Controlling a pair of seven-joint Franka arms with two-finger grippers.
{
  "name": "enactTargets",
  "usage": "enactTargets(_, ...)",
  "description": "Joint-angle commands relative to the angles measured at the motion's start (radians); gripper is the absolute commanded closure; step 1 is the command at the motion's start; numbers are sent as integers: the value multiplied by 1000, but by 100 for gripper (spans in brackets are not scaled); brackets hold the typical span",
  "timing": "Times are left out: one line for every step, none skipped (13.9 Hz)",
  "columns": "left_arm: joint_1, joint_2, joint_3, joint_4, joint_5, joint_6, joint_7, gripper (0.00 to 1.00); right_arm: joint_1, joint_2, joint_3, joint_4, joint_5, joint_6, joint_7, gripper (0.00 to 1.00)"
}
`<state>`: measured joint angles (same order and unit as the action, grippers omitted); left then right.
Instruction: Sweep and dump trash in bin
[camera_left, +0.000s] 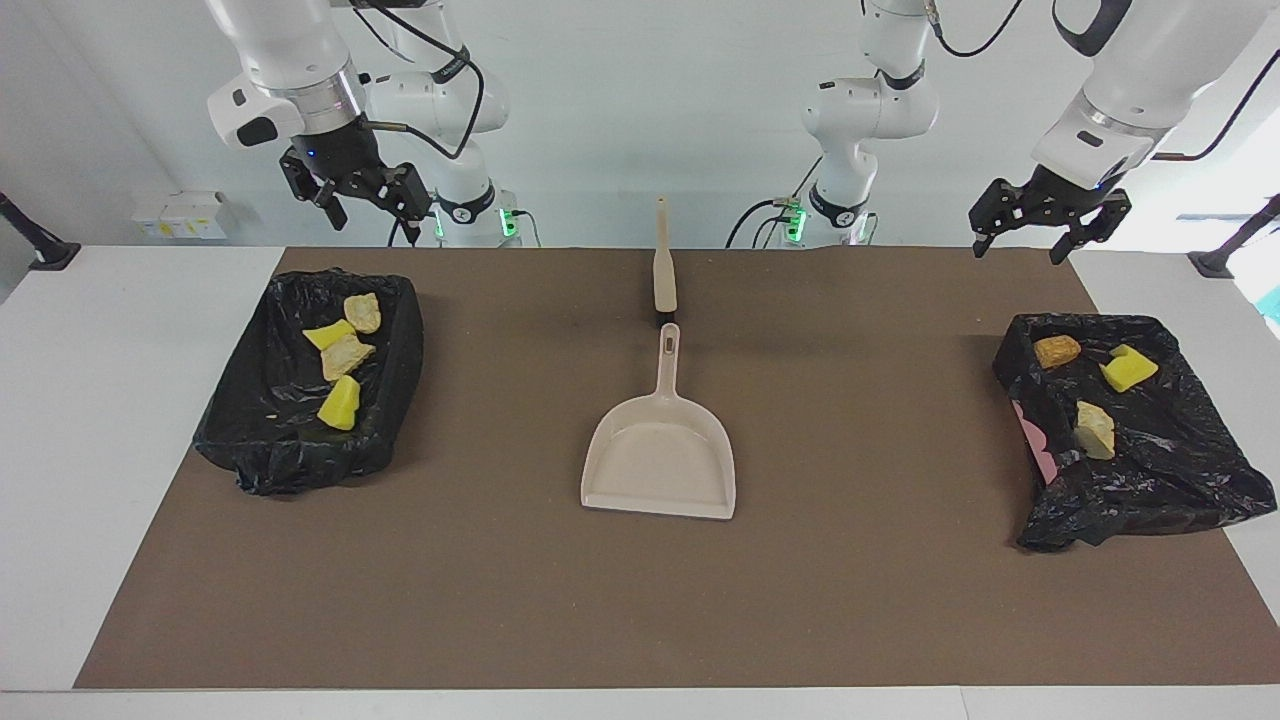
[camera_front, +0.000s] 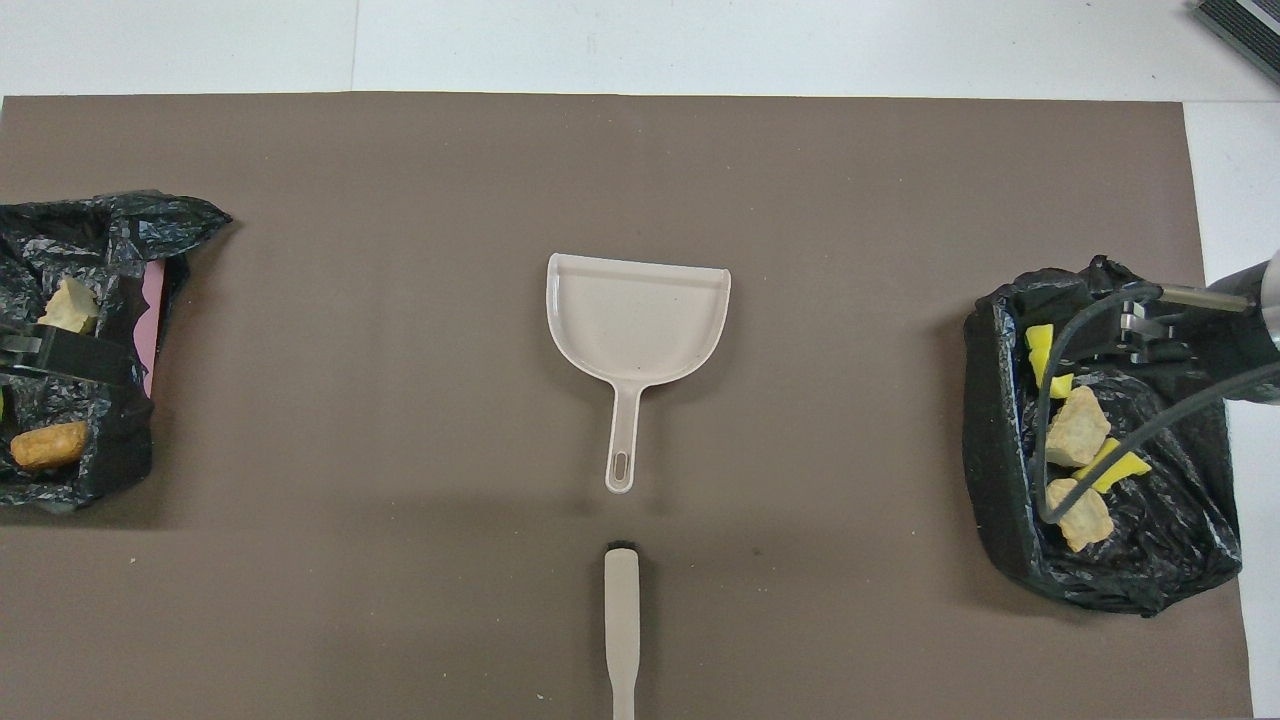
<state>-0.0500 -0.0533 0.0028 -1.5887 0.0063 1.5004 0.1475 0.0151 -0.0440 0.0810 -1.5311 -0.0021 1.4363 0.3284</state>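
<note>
Brown mat (camera_left: 500, 600): laid flat over the white desk (camera_left: 100, 400), all the things being carried on it.
Beige plastic dustpan (camera_left: 660, 460): set at the middle of the mat, its handle turned toward the robots, its pan seen empty.
Beige-handled brush (camera_left: 664, 275): laid just beside the tip of the dustpan's handle, nearer to the robots, in line with it.
Black-bagged bin at the right arm's end (camera_left: 310, 395): four lumps of trash (camera_left: 340, 402) are held in it, two bright yellow and two beige, gathered close together.
Black-bagged bin at the left arm's end (camera_left: 1130, 430): three lumps are held in it, one orange-brown (camera_left: 1057, 351), one bright yellow (camera_left: 1128, 370), one beige (camera_left: 1094, 430), set apart from each other; a pink wall is shown at its torn edge.
Right end effector (camera_left: 360, 200): raised over its bin; its fingers are spread apart and nothing is gripped.
Left end effector (camera_left: 1045, 230): raised over the mat's edge, above its bin; its fingers are spread apart and nothing is gripped.
</note>
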Motion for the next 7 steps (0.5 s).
enactTargets(2,-3,2,7,0,-6,15,0,-12,-5,3,-1,-6,7,-32,0)
enactTargets(2,-3,2,7,0,-6,15,0,-12,-5,3,-1,-6,7,-32,0)
enactTargets(4,-3,2,6,0,-6,15,0,-12,-5,3,-1,-6,7,-32,0)
enactTargets(4,-5,2,4,0,-6,15,0,-12,-5,3,-1,-6,7,-32,0)
enactTargets(4,-5,2,4,0,-6,15,0,-12,-5,3,-3,-6,7,-32,0)
enactTargets(4,-5,2,4,0,-6,15,0,-12,-5,3,-1,-4,7,-32,0)
enactTargets(4,-5,2,3,0,-6,15,0,-12,-7,3,-3,-4,7,-32,0)
